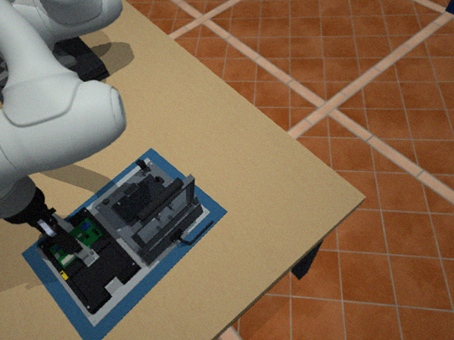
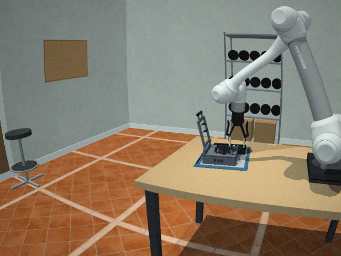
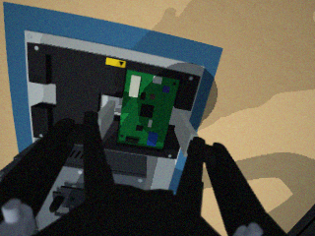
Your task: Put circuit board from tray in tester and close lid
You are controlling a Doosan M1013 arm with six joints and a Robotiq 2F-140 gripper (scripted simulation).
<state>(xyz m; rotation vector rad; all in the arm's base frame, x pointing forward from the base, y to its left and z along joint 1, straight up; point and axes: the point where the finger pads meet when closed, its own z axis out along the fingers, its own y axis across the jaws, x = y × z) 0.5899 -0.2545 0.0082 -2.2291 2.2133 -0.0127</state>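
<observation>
The green circuit board (image 1: 89,232) (image 3: 159,115) lies face up in one pocket of the black tray (image 1: 102,277) (image 3: 74,79). Its white connector (image 1: 67,258) (image 3: 135,86) is at the end near the yellow label. My gripper (image 1: 74,240) (image 2: 237,147) (image 3: 146,116) is open, with one fingertip beside each long edge of the board, low at the tray. The wrist view shows a gap on both sides of the board; exact fingertip depth is unclear. The tester (image 1: 116,220) (image 2: 220,159) stands beside the tray with its lid (image 1: 166,216) (image 2: 203,132) raised. The hook (image 1: 143,165) stands opposite the hinge.
The lid's dark handle bar (image 1: 160,200) (image 2: 199,113) stands high above the tester. The tray's other pocket holds no board. Tray and tester share a light plate on a blue mat (image 1: 81,330) (image 2: 239,168) (image 3: 15,88). The arm's base is at the table's far side in the top view.
</observation>
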